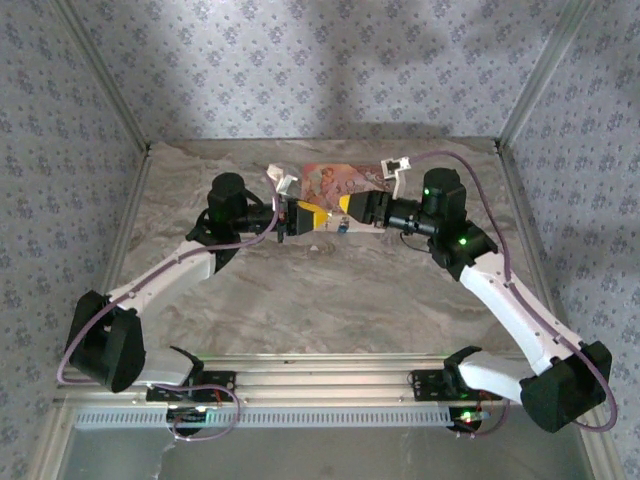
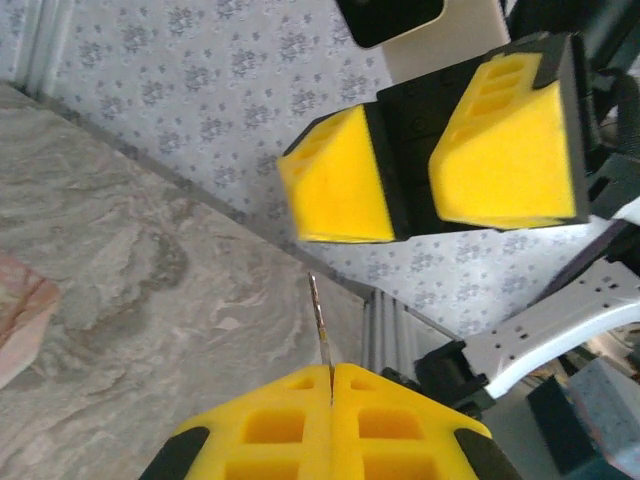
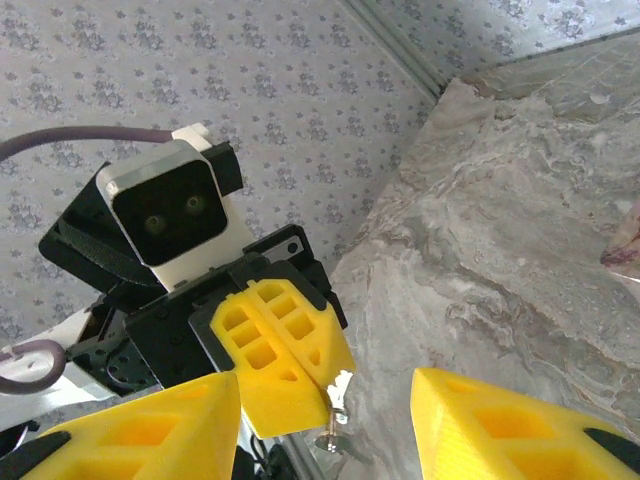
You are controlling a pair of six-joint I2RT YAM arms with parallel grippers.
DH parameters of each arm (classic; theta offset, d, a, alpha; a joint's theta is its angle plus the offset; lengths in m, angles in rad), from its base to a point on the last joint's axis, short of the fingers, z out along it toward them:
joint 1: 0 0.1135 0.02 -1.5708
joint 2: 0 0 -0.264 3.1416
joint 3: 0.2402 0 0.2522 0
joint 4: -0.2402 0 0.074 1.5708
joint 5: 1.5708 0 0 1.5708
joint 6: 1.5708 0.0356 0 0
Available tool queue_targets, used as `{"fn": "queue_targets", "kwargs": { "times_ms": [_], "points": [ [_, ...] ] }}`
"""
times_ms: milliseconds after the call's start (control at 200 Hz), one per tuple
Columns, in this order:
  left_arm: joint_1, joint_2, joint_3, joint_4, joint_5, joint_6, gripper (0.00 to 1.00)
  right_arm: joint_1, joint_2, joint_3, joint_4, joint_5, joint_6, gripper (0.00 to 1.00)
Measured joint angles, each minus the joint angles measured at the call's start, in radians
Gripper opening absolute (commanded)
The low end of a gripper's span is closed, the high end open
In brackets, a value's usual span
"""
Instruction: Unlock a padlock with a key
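The left end effector (image 2: pixel 330 372) is clamped on the key (image 2: pixel 318 325), its blade pointing up-frame at the right end effector (image 2: pixel 410 170), whose fingers stand apart and empty. The padlock (image 1: pixel 343 228), a blue speck, sits centre-frame between them in the top view.

My two pincers, tip to tip by the packet

My left pincer (image 1: pixel 318 219) and right pincer (image 1: pixel 346 206) face each other just on the near side of the pink-orange packet (image 1: pixel 335 180) on the marble table (image 1: pixel 330 290). The tiny dark-blue padlock (image 1: pixel 343 228) lies just nearer still.
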Motion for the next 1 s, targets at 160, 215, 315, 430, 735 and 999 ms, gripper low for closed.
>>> {"fn": "queue_targets", "kwargs": {
  "times_ms": [160, 215, 315, 430, 735, 999],
  "points": [
    [0.000, -0.015, 0.001, 0.004, 0.037, -0.032, 0.00, 0.000, -0.007, -0.026, 0.017, -0.028, -0.002, 0.49],
    [0.000, -0.024, 0.001, 0.005, 0.047, -0.040, 0.00, 0.000, -0.007, -0.032, 0.026, -0.038, -0.002, 0.49],
    [-0.001, -0.035, 0.005, 0.008, 0.057, -0.048, 0.00, 0.002, -0.007, -0.045, 0.045, -0.058, -0.001, 0.49],
    [-0.009, -0.039, 0.014, 0.008, 0.061, -0.056, 0.00, 0.010, -0.007, -0.055, 0.071, -0.079, -0.001, 0.48],
    [-0.041, -0.039, 0.017, 0.006, 0.068, -0.064, 0.00, 0.027, -0.009, -0.071, 0.149, -0.120, 0.002, 0.14],
    [-0.041, -0.039, 0.027, -0.046, 0.032, -0.047, 0.10, 0.033, -0.024, -0.074, 0.151, -0.126, -0.018, 0.00]
  ]
}}
